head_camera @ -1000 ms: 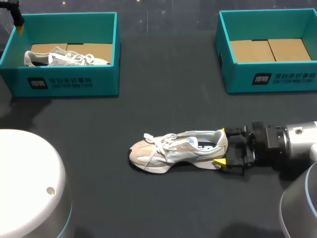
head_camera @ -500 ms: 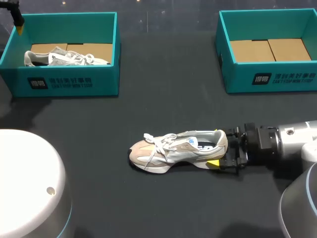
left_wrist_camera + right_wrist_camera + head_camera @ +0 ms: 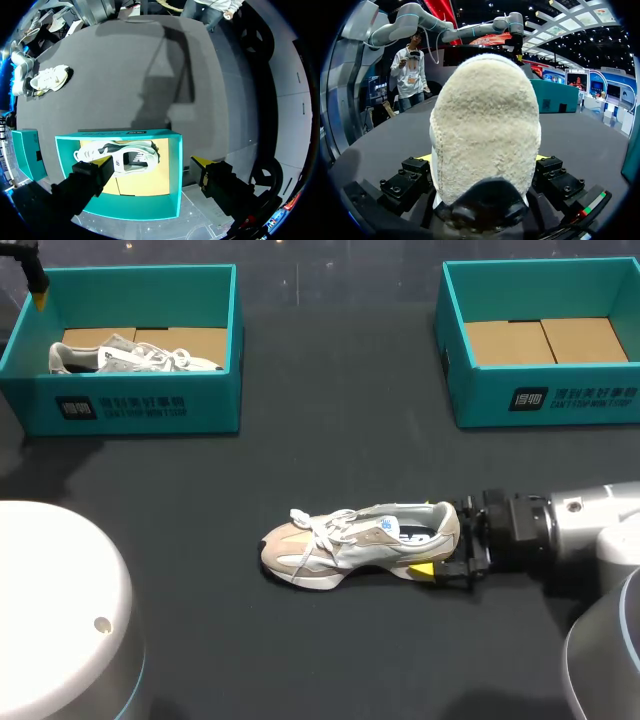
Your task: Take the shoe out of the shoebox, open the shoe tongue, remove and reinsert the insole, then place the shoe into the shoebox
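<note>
One shoe [image 3: 355, 542] lies lengthwise across the table [image 3: 340, 440], toe leftward, heel clamped in the right tool [image 3: 441, 537].

The shoe [image 3: 355, 542] lies on the table [image 3: 330, 440], the left shoebox [image 3: 130, 412] holding a second shoe [image 3: 130, 355] behind-left, the right shoebox [image 3: 560, 398] behind-right

Heel of shoe [image 3: 485, 130], between the jaws: rough, nappy cloth, matt. Table [image 3: 330, 440] under them: matt, smooth-looking.
</note>
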Available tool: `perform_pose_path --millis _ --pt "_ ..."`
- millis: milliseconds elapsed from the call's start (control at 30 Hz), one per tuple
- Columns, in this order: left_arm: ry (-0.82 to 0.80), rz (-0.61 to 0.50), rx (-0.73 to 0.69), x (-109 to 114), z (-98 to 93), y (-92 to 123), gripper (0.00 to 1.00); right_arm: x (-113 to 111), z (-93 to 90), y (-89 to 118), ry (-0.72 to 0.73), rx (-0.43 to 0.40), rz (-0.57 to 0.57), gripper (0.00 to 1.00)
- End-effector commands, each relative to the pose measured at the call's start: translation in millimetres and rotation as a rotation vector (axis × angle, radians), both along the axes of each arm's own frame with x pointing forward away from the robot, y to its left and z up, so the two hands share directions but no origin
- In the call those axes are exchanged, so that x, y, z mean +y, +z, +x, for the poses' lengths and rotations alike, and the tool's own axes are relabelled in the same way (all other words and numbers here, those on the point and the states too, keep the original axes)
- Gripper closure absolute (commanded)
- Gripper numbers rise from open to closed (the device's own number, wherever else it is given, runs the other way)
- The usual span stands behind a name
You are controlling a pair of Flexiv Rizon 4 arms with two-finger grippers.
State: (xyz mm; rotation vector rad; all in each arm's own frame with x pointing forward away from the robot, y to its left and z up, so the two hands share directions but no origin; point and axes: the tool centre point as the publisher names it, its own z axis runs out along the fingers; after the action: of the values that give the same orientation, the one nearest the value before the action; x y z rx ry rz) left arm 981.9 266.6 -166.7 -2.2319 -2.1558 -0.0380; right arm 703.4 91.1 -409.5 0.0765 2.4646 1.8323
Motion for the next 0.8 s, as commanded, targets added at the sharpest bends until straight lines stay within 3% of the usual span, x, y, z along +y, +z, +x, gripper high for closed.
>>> perform_pose_path --millis 33,67,100,800 --pt "-0.001 0.002 0.0 0.3 -0.1 0.3 0.0 5.6 0.9 -2.5 0.0 -0.001 -0.003 0.51" --pt "-0.001 0.002 0.0 0.3 -0.1 0.3 0.0 6.5 1.0 -2.5 0.001 -0.002 -0.004 0.86" --pt "-0.001 0.002 0.0 0.3 -0.1 0.3 0.0 7.1 1.0 -2.5 0.002 -0.002 -0.004 1.0" --pt "-0.001 0.002 0.0 0.3 -0.1 0.3 0.0 10.0 2.4 -0.6 -0.001 -0.007 0.001 1.0"
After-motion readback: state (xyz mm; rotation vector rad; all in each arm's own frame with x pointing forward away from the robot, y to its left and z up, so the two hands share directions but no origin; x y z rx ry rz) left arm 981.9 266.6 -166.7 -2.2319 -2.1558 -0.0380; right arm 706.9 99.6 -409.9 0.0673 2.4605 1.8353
